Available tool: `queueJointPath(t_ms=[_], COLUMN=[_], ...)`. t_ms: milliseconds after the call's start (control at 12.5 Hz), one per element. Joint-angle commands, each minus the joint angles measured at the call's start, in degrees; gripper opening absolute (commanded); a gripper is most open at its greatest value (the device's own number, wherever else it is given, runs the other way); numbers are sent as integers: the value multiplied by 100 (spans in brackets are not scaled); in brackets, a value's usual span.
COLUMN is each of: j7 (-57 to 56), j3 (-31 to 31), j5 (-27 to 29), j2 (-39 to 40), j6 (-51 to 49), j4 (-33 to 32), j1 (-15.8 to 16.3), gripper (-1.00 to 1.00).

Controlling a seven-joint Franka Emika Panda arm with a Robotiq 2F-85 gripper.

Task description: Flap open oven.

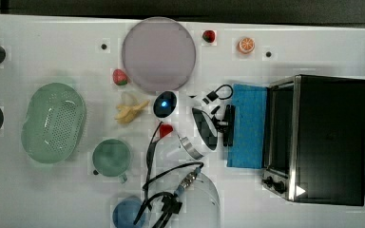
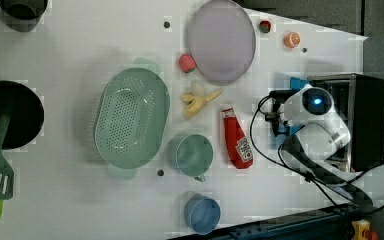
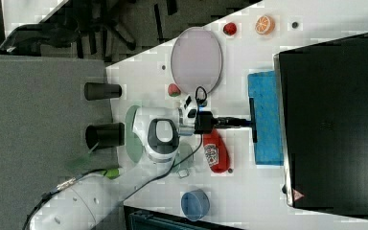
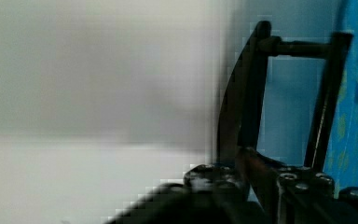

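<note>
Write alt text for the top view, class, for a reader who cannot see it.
A white robot arm's gripper grips the black bar handle of a boxy black toaster oven, whose blue-tinted glass door lies flapped open on the white table. A round lilac plate lies nearby.

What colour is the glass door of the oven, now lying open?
Bright blue; the oven door shows best in the top view.

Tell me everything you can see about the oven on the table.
The oven is a boxy black toaster oven with a silver front frame, standing at the top view's right end of the white table. Two dark knobs sit at one end of the front. Its blue-tinted door lies flapped open and flat, and the gripper is shut on the door's dark bar handle.
</note>
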Motion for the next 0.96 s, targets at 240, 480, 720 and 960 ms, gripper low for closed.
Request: queueJointPath(t_ms=[240,480,720,960], j7=[384,470,608,687], j3=[142,-10,-88,-25], j5=[1810,3513,3610,3449], j2=[-1843,-2823,-3426,-3494], j6=[-782,-1887,-3517,-4835], j4=[528,1081,1912,2531], j1=[56,5,5,15], gripper=[-65,-65,-65,-65])
